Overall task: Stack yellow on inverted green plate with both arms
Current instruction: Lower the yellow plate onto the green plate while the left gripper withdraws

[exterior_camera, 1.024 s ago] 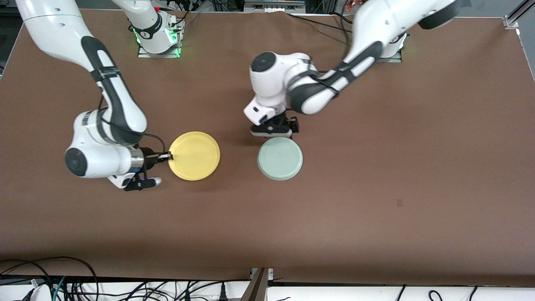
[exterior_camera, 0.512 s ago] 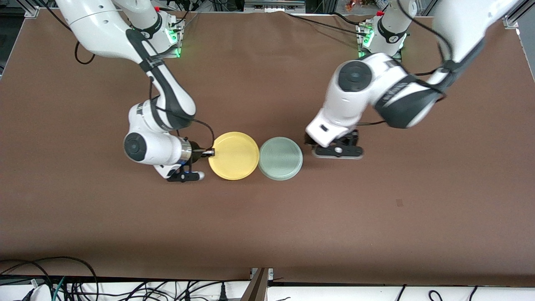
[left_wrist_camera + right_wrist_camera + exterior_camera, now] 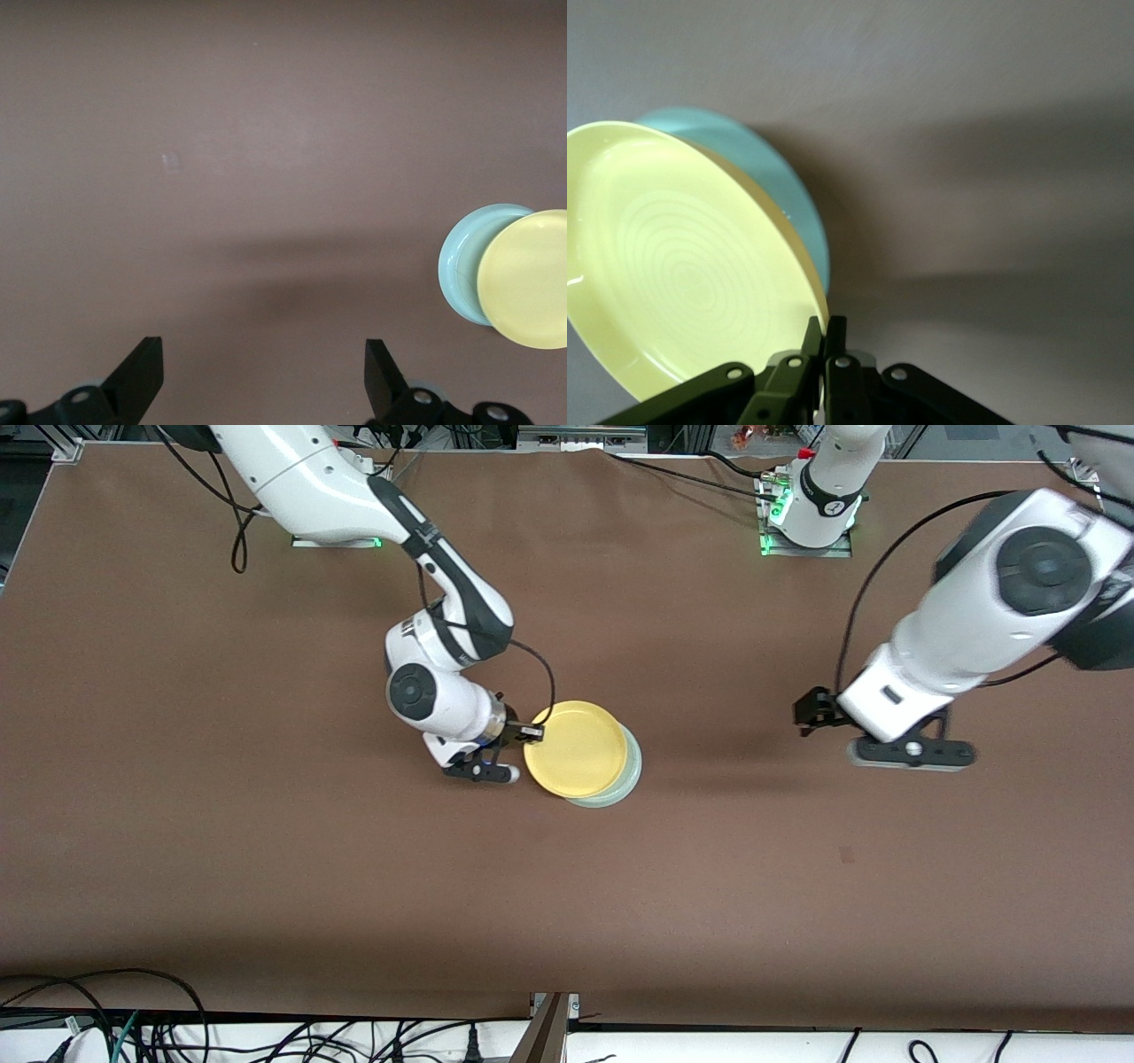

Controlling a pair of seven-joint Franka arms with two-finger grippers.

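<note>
Jaws: front view, we see the right gripper [image 3: 530,732] clamped on the rim of yellow [image 3: 576,747] at its 9 o'clock, over the green plate [image 3: 625,772]. Left wrist view: left gripper [image 3: 263,381] spread wide, empty, above the table [image 3: 266,133]. Right wrist view: no legible writing.

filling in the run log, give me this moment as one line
right gripper: shut on yellow plate rim | yellow plate: over green plate, offset | left gripper: open, over bare table
</note>
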